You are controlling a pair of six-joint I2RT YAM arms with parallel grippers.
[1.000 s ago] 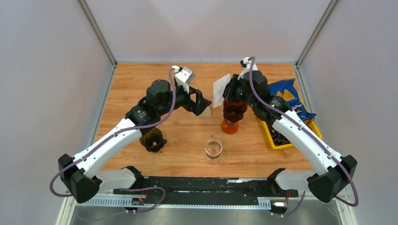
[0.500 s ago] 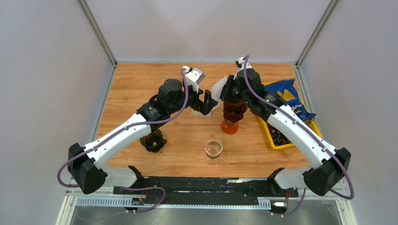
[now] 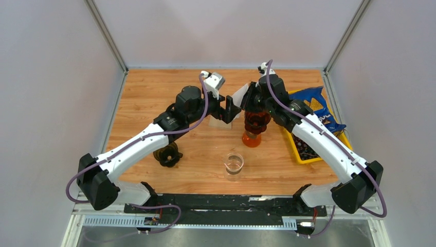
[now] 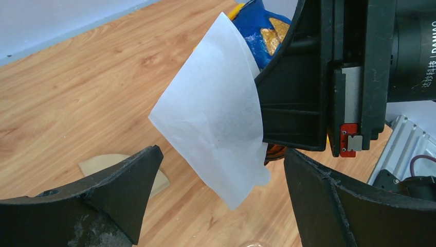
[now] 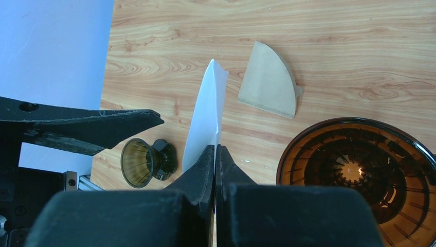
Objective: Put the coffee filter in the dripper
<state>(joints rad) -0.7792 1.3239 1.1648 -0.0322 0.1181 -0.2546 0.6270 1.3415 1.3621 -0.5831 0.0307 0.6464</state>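
My right gripper (image 3: pixel 247 101) is shut on a white paper coffee filter (image 3: pixel 239 96) and holds it up in the air, edge-on in the right wrist view (image 5: pixel 205 127). My left gripper (image 3: pixel 229 109) is open, its jaws just short of the filter without touching it. An amber dripper (image 3: pixel 255 123) stands upright on an orange base just right of the filter; its ribbed cone shows in the right wrist view (image 5: pixel 360 175). A second dark dripper (image 3: pixel 167 153) lies on its side by the left arm.
A brown paper filter (image 3: pixel 218 121) lies flat on the wooden table under the left gripper. A glass beaker (image 3: pixel 233 163) stands in front of the amber dripper. A yellow tray (image 3: pixel 300 152) and a blue bag (image 3: pixel 314 105) sit at the right.
The left gripper has moved right and toward the white filter until its open jaws are just short of it. The right gripper turned slightly, still holding the filter.
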